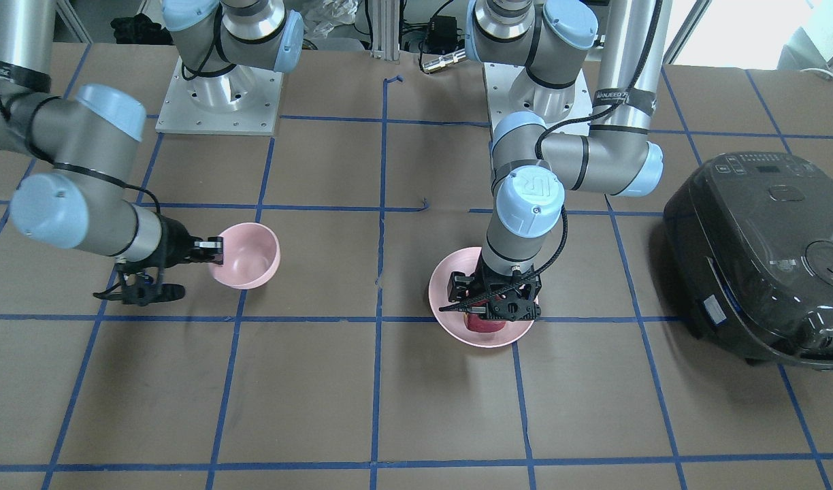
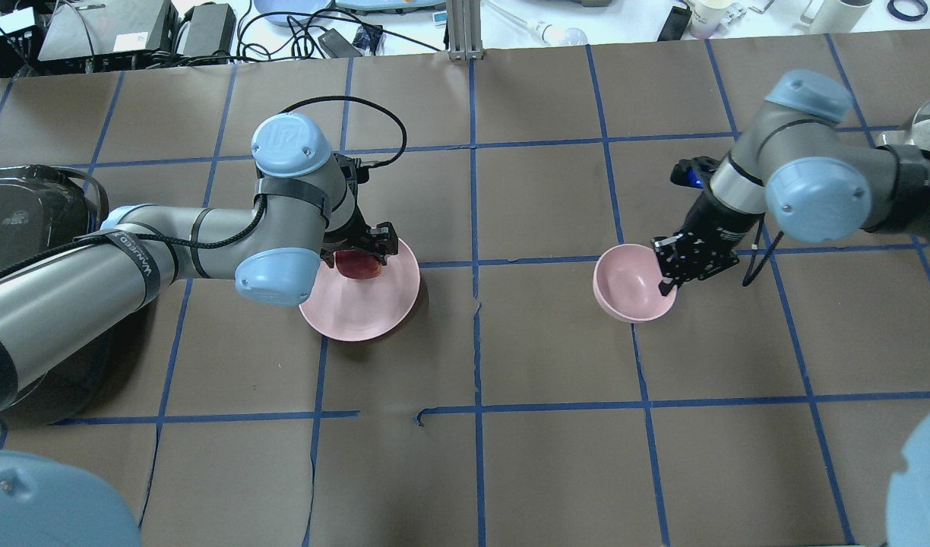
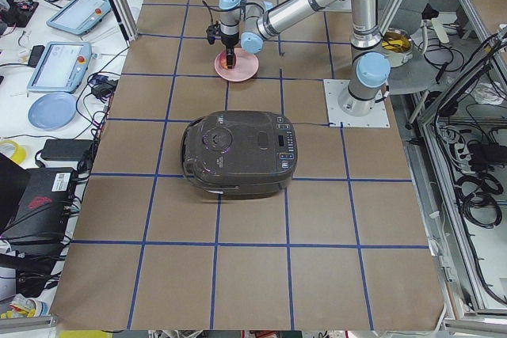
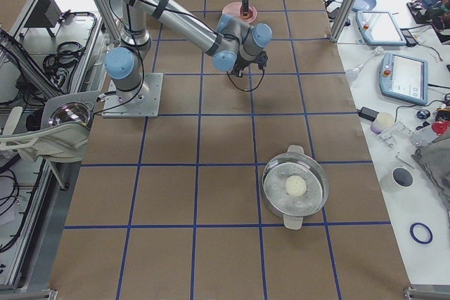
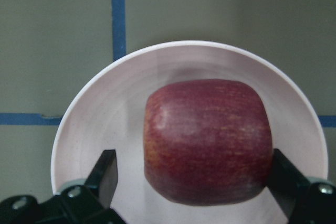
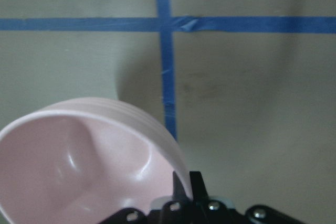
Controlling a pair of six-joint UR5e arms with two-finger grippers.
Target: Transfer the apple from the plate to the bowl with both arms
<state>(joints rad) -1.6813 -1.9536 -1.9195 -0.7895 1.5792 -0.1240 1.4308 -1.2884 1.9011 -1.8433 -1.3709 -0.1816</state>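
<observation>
Apple (image 5: 207, 140) sits off-centre on plate (image 5: 113, 124). Left gripper (image 5: 193, 163) straddles it with jaws wide: one finger is at its side, the other apart, so no grip yet. Right gripper (image 2: 666, 282) is pinched on the rim of the empty bowl (image 2: 624, 281), probably to hold it ready to receive.

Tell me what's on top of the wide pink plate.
The apple lies on the plate, between the open fingers of the left tool. The patch of plate beneath the apple is covered, so nothing can be seen there.
</observation>
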